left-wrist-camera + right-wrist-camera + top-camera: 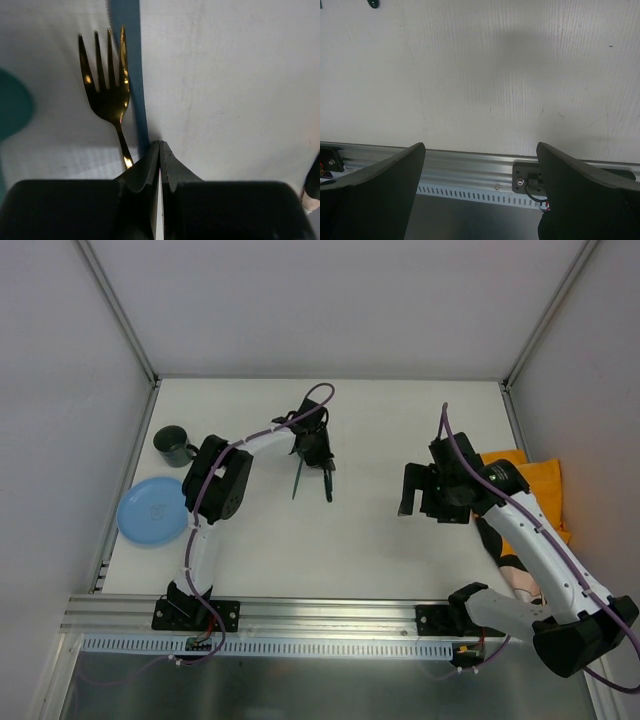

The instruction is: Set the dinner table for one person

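Stretching left-to-right, dinner table (370, 550); left end effector (159, 146) pressed together, right end effector (480, 146) apart.

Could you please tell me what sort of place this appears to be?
Probably a robotics lab test cell rather than a home: a white tabletop, an aluminium rail along its near edge, and plain grey walls enclosing it.
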Controlling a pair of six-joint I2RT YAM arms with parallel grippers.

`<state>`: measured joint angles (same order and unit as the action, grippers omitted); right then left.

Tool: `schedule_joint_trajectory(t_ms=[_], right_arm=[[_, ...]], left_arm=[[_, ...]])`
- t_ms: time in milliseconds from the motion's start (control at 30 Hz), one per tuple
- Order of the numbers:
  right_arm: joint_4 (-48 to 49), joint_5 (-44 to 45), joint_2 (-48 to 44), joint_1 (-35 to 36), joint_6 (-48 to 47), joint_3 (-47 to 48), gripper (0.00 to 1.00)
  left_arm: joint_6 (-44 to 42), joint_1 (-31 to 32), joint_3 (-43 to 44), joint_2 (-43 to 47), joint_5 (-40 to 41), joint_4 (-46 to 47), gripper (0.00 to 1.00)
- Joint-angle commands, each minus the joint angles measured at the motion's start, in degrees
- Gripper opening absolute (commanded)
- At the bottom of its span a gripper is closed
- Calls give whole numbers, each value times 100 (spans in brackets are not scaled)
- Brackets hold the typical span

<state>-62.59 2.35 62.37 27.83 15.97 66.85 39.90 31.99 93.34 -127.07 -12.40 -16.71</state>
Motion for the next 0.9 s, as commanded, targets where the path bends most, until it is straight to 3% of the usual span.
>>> schedule_joint_trajectory(t_ms=[0, 467, 867], right_arm=[[-34, -42, 38, -24, 91, 135, 100], [168, -94, 425, -24, 38, 285, 100], [379, -130, 662, -24, -15, 373, 99]], left_arm=[[-202, -271, -404, 225, 634, -386, 0], [-702, -1334, -1713, 1156, 915, -465, 0], [-1273, -2082, -2601, 2123, 1661, -939, 0]])
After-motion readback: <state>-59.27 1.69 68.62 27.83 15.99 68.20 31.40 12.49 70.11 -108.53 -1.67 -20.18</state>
